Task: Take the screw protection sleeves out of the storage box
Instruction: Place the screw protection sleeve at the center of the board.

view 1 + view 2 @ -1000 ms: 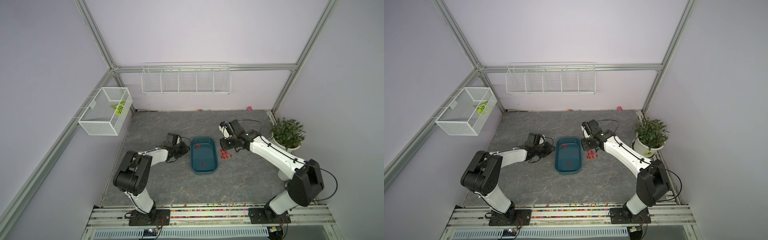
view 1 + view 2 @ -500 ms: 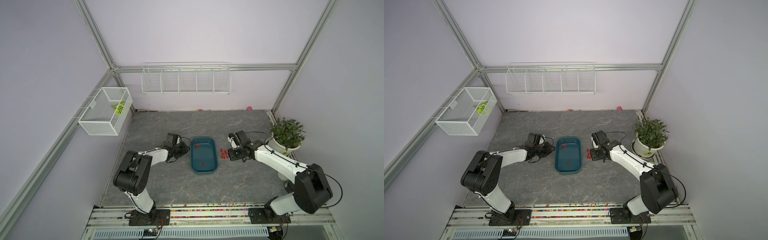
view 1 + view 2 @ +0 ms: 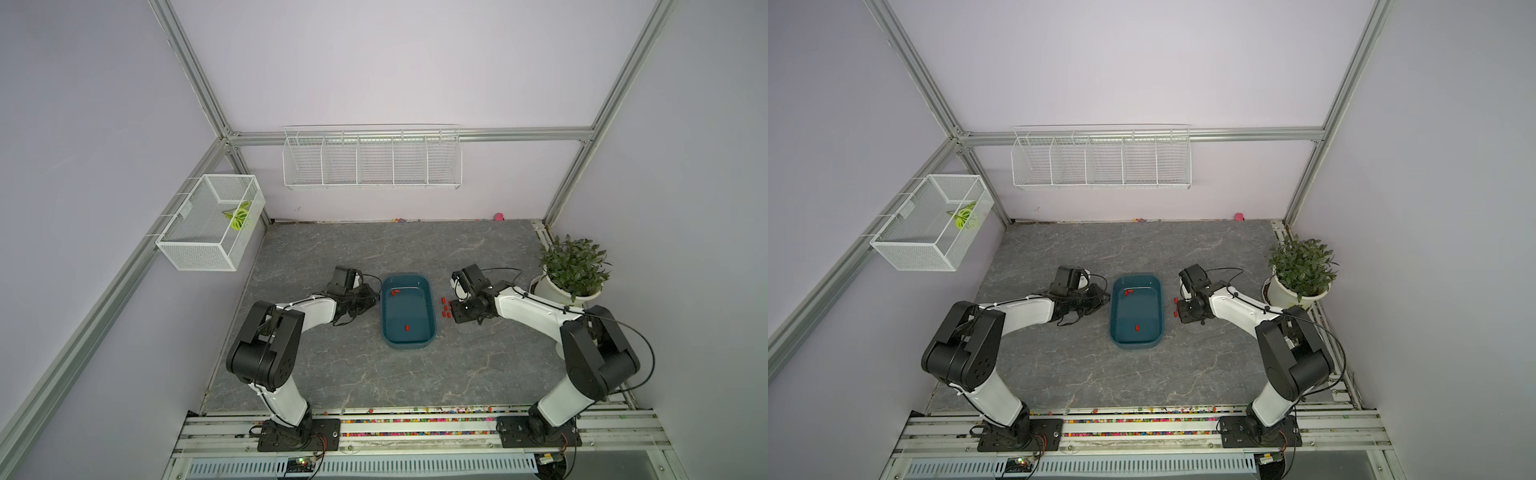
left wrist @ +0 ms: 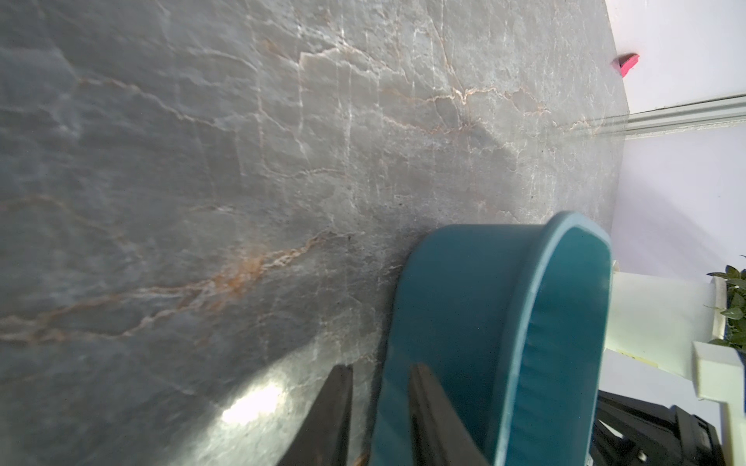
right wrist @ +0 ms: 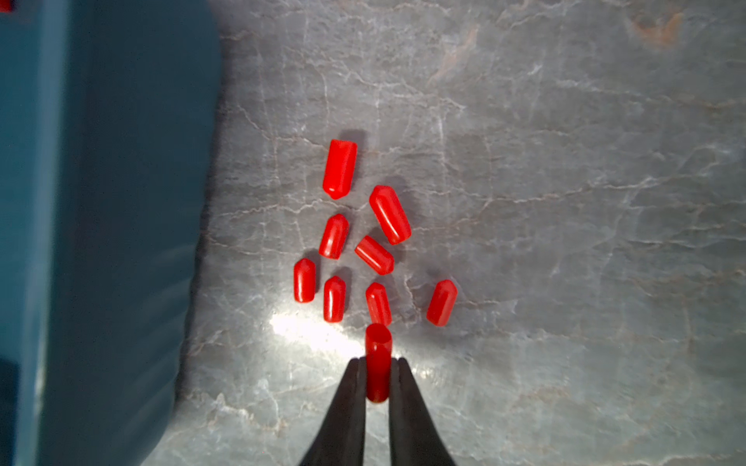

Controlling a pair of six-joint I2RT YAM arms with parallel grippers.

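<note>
Top views: storage box [image 3: 411, 309] [image 3: 1136, 309] mid-table, two screw protection sleeves [image 3: 407, 328] inside; rest clustered on table [image 3: 332, 249] just beside box, at right gripper [image 3: 452, 313] tip; left gripper [image 3: 373, 297] at opposite wall

Left wrist: left gripper [image 4: 379, 369] jaws slightly apart, clamping nothing; one finger against box outer wall

Right wrist: right gripper [image 5: 378, 363] pinches one red sleeve [image 5: 378, 341]; eight loose sleeves [image 5: 374, 254] lie on table beside box
</note>
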